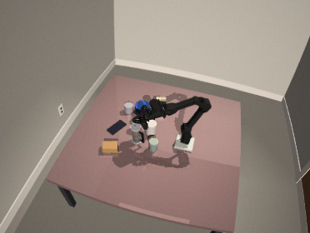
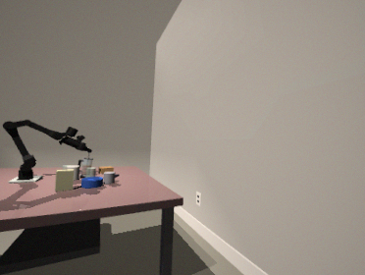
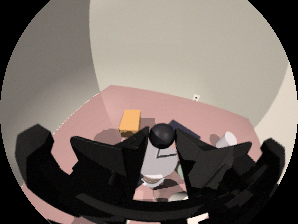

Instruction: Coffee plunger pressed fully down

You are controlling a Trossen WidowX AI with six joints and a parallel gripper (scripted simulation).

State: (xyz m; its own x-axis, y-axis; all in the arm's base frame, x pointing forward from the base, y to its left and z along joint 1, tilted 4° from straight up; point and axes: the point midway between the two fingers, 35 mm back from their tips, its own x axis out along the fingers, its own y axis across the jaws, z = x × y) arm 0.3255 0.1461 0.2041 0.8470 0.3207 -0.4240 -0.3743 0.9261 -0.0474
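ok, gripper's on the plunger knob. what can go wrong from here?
1. The gripper is shut on the knob, and the arm reaches in at a slant in the exterior view. A push that isn't straight down could tip or slide the press.
2. A white cup and a green cup stand close beside the press. If it shifts, it may knock them.
3. Opening while the push is still loaded could jerk the press.

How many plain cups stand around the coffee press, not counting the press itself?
4: a grey cup and a small pale cup behind the press, a white cup beside it, a pale green cup nearer front. The arm may hide more.
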